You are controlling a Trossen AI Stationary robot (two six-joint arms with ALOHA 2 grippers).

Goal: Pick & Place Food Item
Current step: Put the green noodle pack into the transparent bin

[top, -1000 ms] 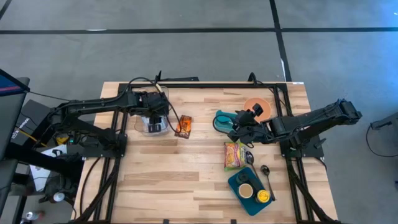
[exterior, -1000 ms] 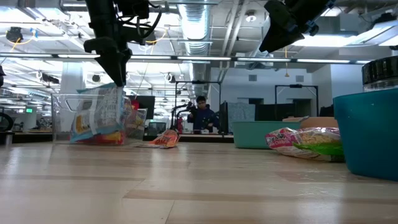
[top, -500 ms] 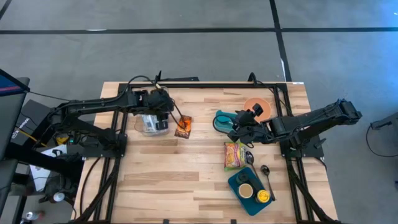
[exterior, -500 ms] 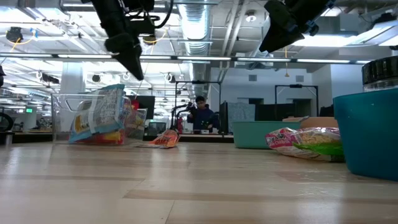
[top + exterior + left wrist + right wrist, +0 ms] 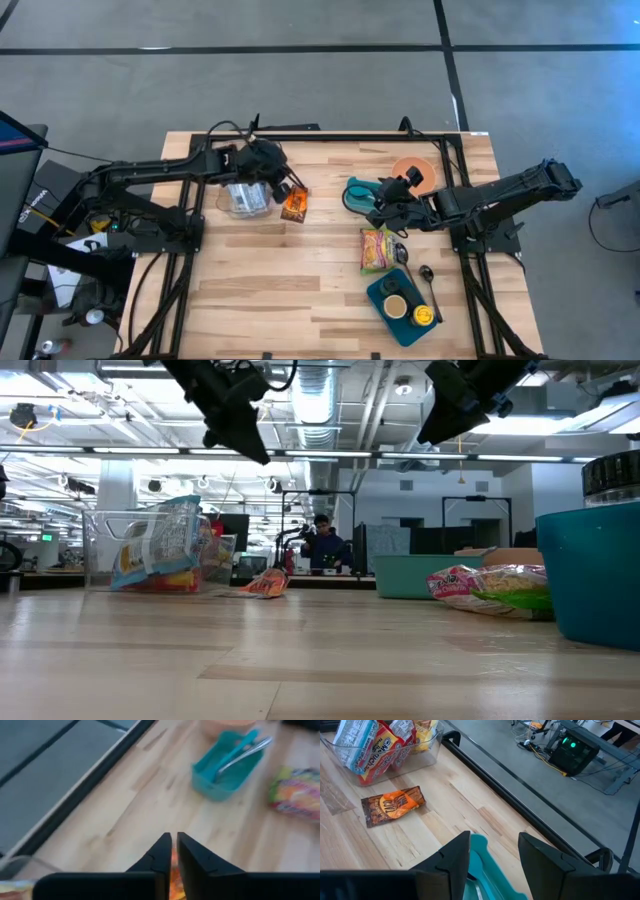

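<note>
Since the earlier frame the left gripper (image 5: 283, 186) has swung away from above the clear plastic bin (image 5: 243, 201) toward the orange foil snack packet (image 5: 294, 204), and its fingers have come together. From its wrist camera they stand pressed almost tip to tip, with a sliver of the orange packet (image 5: 174, 875) showing below them; nothing is held.

Taking the bin as landmark: it sits on the pale wooden slatted table (image 5: 300, 290) and already contains several crinkled printed snack bags (image 5: 367, 745) (one stands upright against its wall in the low view). The orange packet lies flat on the table just beside the bin, on the side facing the right arm. Well apart from the bin, on that same side, are a teal rectangular plastic tray (image 5: 362, 196) holding utensils, a shallow orange bowl (image 5: 413, 168) and a glossy yellow-green noodle packet (image 5: 377, 249).

The right gripper (image 5: 381, 202) waits over the teal tray, its fingers (image 5: 455, 855) spread and empty.

Judged progress: part of the sorting looks done, since bags are already in the bin; the orange packet and the noodle packet are still outside it. The next pick appears to be the orange packet, a thin, flat, slippery film pouch that would probably need an edge pinch.
</note>
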